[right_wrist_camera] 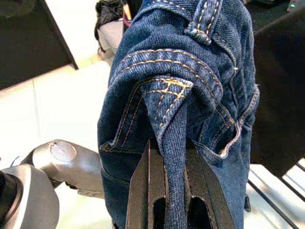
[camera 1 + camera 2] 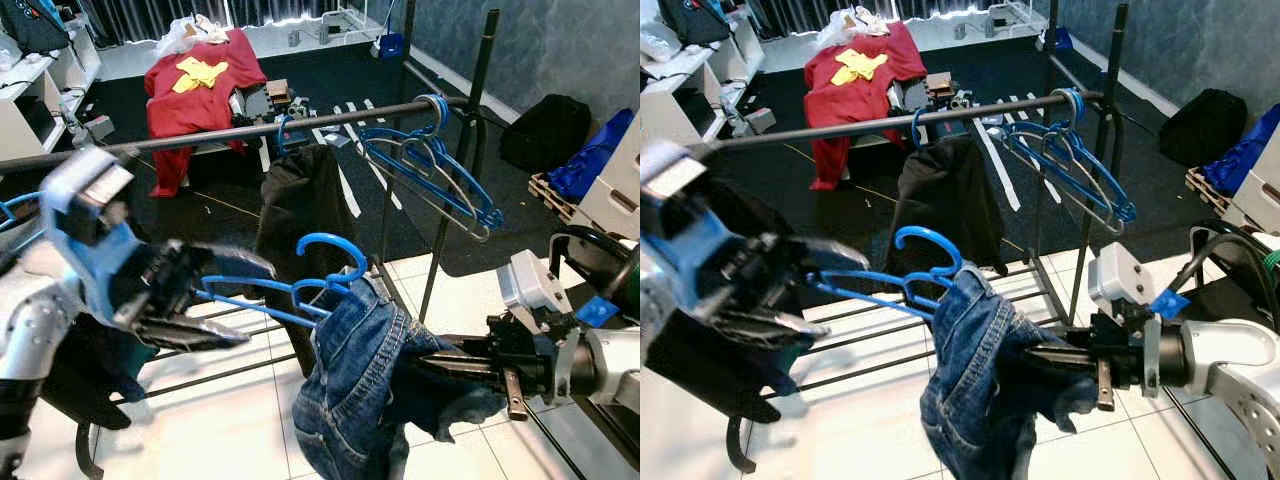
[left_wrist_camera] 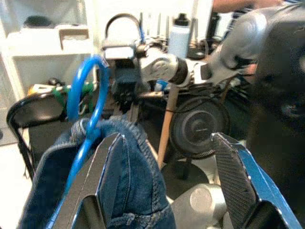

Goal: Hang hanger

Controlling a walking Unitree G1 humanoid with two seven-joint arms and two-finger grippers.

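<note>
A blue plastic hanger (image 2: 320, 265) carries blue jeans (image 2: 360, 390) in front of the black clothes rail (image 2: 200, 135), below rail height. My left gripper (image 2: 215, 300) is at the hanger's left end, its fingers (image 3: 97, 181) spread wide open. The hanger's bar runs along one finger, and the hook (image 3: 83, 95) curves up above the denim. My right gripper (image 2: 420, 365) reaches in from the right and is shut on a fold of the jeans (image 1: 190, 71) near the waistband.
On the rail hang a black garment (image 2: 300, 210) and several empty blue hangers (image 2: 430, 170) at the right end. A red shirt (image 2: 195, 90) lies spread beyond the rack. A black bag (image 2: 545, 130) and blue bag sit at the right. White shelves stand far left.
</note>
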